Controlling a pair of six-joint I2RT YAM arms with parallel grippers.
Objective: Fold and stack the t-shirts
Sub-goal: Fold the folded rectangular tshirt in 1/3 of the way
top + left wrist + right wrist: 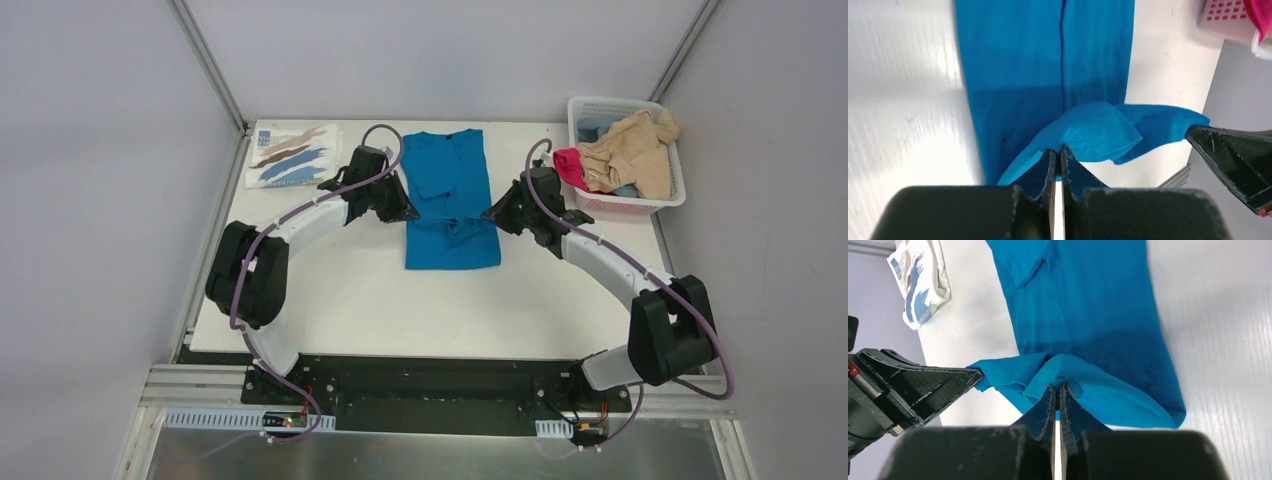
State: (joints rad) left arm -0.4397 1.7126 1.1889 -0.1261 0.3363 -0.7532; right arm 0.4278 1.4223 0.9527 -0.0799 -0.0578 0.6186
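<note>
The bright blue t-shirt [450,190] lies lengthwise mid-table as a narrow strip with its collar at the far end. My left gripper [405,212] is shut on its left edge, shown in the left wrist view [1058,149]. My right gripper [492,215] is shut on its right edge, shown in the right wrist view [1058,387]. Both pinch raised cloth a little above the table, with blue shirt [1048,65] [1083,300] spread beyond. The white shirt with brown and blue brushstrokes [292,153] lies folded at the far left; it also shows in the right wrist view [918,280].
A white mesh basket [610,101] at the far right holds a beige shirt [630,150], a pink one [570,167] and a pale-blue one [597,125]. Its corner [1228,20] shows in the left wrist view. Grey walls enclose the table on three sides.
</note>
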